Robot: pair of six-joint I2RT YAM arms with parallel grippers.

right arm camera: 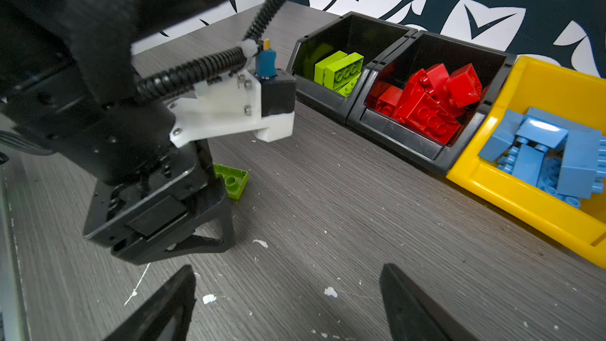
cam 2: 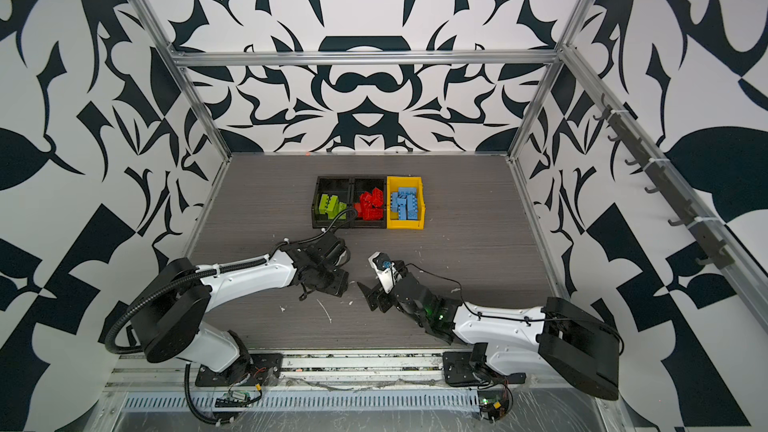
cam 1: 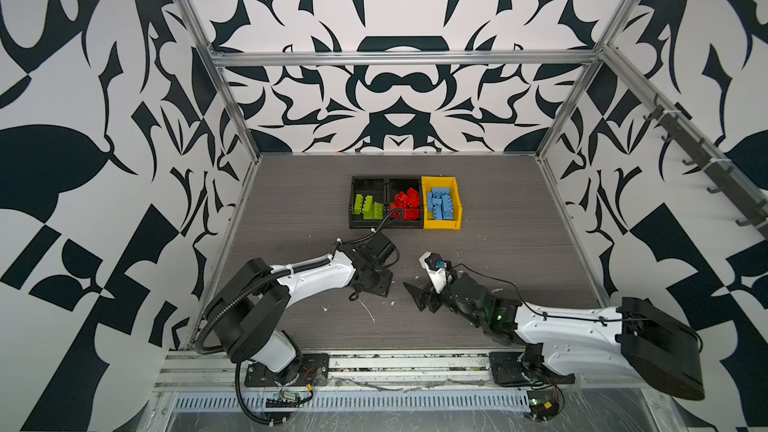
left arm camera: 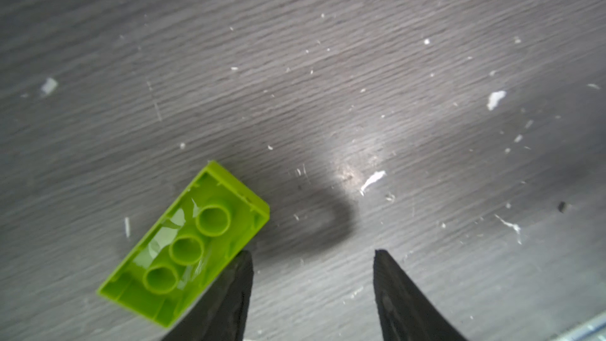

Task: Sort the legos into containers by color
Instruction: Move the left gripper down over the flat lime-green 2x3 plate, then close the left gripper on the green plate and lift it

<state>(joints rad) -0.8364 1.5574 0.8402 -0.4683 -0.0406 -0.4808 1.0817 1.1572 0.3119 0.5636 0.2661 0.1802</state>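
One lime green lego [left arm camera: 183, 244] lies studs-down on the table, its hollow underside up. My left gripper [left arm camera: 313, 251] hangs just over the table, open, and the brick sits outside the gap against one finger [left arm camera: 236, 290]. The right wrist view shows that brick [right arm camera: 231, 180] behind the left gripper; in both top views the gripper [cam 1: 372, 282] hides it. My right gripper [right arm camera: 288, 267] is open and empty, low over the table [cam 1: 417, 295]. Green legos [cam 1: 365, 206] fill one black container [cam 1: 368, 224], red legos [cam 1: 406, 203] the joined black one [cam 1: 405, 224], blue legos [cam 1: 440, 203] the yellow container [cam 1: 441, 224].
The three bins stand in a row at mid-table, beyond both grippers. White flecks and scraps [cam 1: 368, 311] are scattered on the grey wood-grain table [cam 1: 519, 251]. Patterned walls and an aluminium frame [cam 1: 399, 58] enclose the table; the arm bases sit on a rail at the front edge.
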